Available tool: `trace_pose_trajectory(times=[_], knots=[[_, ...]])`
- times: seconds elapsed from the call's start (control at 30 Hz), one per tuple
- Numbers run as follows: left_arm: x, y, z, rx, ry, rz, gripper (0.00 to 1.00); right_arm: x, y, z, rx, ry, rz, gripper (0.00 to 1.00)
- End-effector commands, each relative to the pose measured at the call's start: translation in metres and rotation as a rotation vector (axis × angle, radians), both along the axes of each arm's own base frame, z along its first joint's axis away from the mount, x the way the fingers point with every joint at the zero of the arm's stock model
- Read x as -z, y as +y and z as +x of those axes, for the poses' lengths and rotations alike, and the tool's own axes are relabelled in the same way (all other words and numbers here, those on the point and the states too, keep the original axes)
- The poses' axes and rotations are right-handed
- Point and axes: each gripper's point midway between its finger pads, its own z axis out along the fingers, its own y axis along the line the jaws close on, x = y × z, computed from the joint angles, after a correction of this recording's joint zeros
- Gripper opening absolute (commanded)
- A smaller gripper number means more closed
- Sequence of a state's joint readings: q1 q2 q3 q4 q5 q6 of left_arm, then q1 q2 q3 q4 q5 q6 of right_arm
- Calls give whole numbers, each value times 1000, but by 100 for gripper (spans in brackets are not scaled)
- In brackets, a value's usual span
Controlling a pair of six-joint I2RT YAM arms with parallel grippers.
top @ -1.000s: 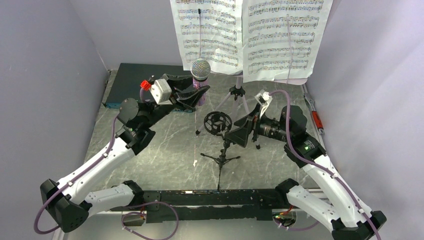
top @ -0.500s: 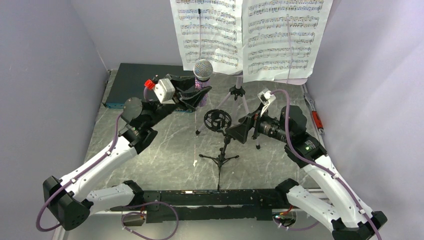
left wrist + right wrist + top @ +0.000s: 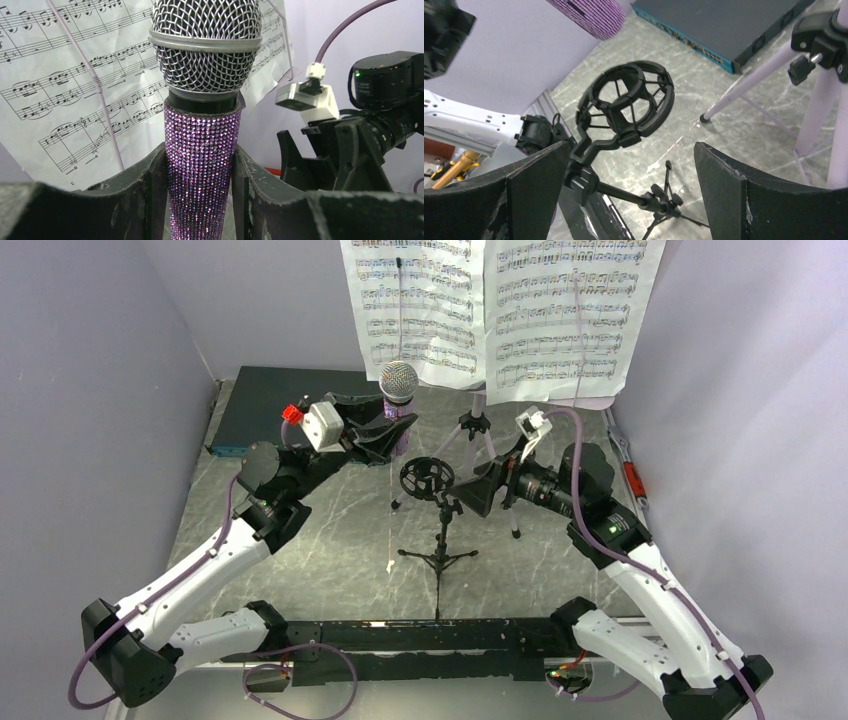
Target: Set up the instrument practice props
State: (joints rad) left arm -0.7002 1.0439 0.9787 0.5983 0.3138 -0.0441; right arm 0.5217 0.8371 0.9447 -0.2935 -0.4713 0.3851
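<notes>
Nearest us, toward the middle of the table (image 3: 330,530) and a little in from its near edge, the small black mic stand (image 3: 441,540) sits on its spread tripod with its ring cradle (image 3: 425,478) tipped up and vacant. The right gripper (image 3: 478,495) is spread wide just beside that cradle. In its wrist view the fingers flank the neck without clearly touching, and we judge it is placed to steady the stand for loading. Further in and to the left, the left gripper (image 3: 385,432) is clenched on the glittery purple microphone (image 3: 202,150). It holds the body high and upright, mesh head up, so the tail can drop into the ring. The microphone is off the table, near the cradle but not yet over it. At the far edge the lilac music stand (image 3: 478,430) already carries both sheet-music pages (image 3: 500,310), side by side.
</notes>
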Motion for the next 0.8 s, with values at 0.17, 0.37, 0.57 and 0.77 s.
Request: trace_pose_trajectory(times=[0.17, 0.37, 0.57, 0.77], knots=[[-34, 23, -6, -77, -66, -92, 3, -70, -11, -9, 38, -213, 131, 100], [-44, 34, 5, -101, 52, -234, 3, -64, -18, -9, 75, -219, 121, 100], [-55, 31, 9, -24, 221, -366, 3, -60, -19, -7, 83, -210, 106, 100], [-61, 27, 10, 26, 303, -409, 3, -58, -18, -5, 80, -207, 98, 100]])
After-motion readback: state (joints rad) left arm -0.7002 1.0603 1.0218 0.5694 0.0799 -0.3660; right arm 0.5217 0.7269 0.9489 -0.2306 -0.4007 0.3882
